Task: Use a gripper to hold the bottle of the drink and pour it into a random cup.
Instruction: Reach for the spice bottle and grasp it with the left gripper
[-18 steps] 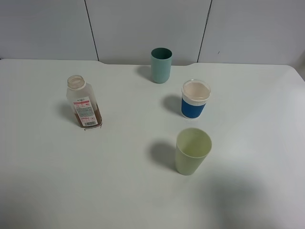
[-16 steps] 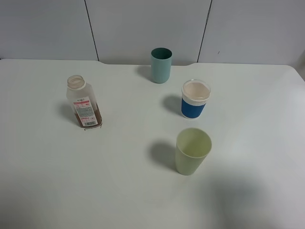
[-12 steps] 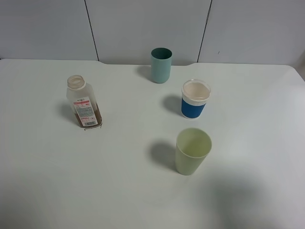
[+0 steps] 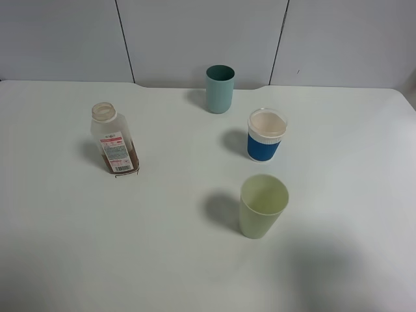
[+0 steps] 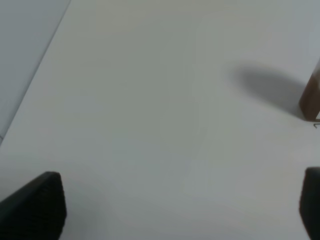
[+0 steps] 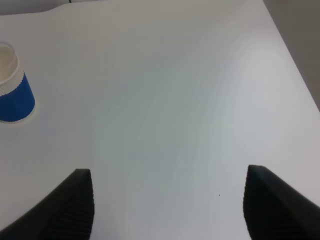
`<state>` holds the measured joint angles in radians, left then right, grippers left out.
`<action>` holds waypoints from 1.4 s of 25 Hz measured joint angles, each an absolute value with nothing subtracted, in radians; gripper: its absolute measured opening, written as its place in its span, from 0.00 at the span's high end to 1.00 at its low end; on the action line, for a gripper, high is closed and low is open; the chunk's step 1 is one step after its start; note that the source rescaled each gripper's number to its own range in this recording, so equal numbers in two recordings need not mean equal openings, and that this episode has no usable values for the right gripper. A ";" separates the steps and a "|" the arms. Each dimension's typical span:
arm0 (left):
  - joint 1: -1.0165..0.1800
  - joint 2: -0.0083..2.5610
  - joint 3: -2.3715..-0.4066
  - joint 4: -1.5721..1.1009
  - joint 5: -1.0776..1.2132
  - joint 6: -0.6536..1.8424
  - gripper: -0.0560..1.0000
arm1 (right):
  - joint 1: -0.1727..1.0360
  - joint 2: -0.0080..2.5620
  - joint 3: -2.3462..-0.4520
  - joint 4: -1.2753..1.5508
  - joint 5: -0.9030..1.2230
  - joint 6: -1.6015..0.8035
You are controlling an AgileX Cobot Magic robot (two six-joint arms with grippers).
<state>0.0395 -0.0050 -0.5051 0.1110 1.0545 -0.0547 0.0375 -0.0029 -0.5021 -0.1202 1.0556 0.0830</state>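
**Exterior high view.** A white desk [image 4: 78, 247] carries four vessels. The bottle [image 4: 112, 138] stands on its base toward the left side, its wide mouth uncapped and its white label facing the camera. The drink [image 4: 130, 158] fills only its lowest part. The teal-green cup [image 4: 220, 89] stands upright near the far edge, well apart from the bottle. A blue cup [image 4: 266, 135] with a white rim stands to the right of centre. A pale yellow-green cup [image 4: 262, 207] stands nearer the camera than the blue one. All three cups are apart from one another. Neither arm appears in this view.

**Left wrist view.** The left gripper [image 5: 172, 210] hangs over bare desk with its two black fingers set wide apart and nothing between them. A brown lower corner of the bottle [image 5: 311, 100] shows at the picture's edge, with its shadow beside it, apart from the fingers.

**Right wrist view.** The right gripper [image 6: 170, 207] likewise has its fingers spread wide over bare desk, holding nothing. The blue cup [image 6: 14, 97] stands well away from it.
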 joint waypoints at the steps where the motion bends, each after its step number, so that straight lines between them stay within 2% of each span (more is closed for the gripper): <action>1: 0.040 -0.005 -0.505 0.111 1.054 -0.055 0.09 | 0.038 -0.003 -0.502 -0.120 1.056 0.083; 35: 0.040 -0.005 -0.505 0.111 1.054 -0.056 0.09 | 0.038 -0.003 -0.502 -0.120 1.056 0.083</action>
